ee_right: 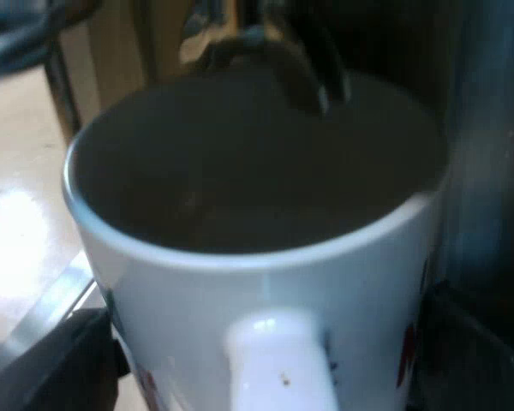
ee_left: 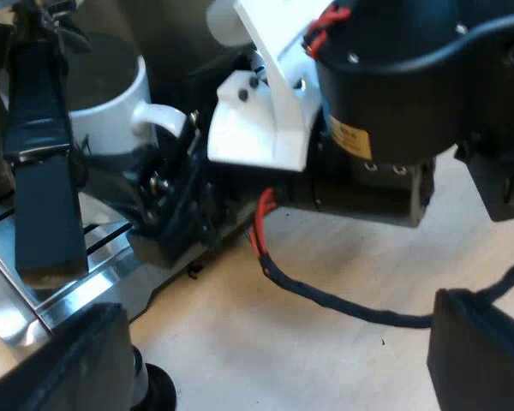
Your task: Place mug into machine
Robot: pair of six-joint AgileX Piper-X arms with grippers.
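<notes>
Where the mug stands: the white mug (ee_left: 111, 127) is in at the espresso machine (ee_left: 176, 34), upright over the slotted metal drip tray (ee_left: 34, 287) and close to the tray's edge that borders the desk (ee_left: 291, 342). Its base is hidden, so I cannot tell whether it touches the tray.
Left end effector: the left end effector (ee_left: 265, 342) is released. Its two black fingers (ee_left: 64, 360) are spread wide with nothing between them, and it hangs over bare desk just off the tray's corner.
Dark bar: an upright dark bar (ee_left: 38, 171) crosses in front of the mug. I cannot tell what it is.
Handle: the mug's handle (ee_left: 158, 116) points away from the machine, straight at the right arm (ee_left: 394, 86), which reaches in low across the desk.
Right end effector: the right end effector (ee_right: 265, 364) is open around the mug, with a black finger on each side of the lower wall and the handle between them.
Inside the mug: it is dark, and I cannot tell whether it holds anything.
Spout: the machine's metal spout (ee_right: 257, 47) hangs just above the mug's rim.
Red marks: small red marks (ee_right: 407, 360) show on the mug's white wall beside the handle.
</notes>
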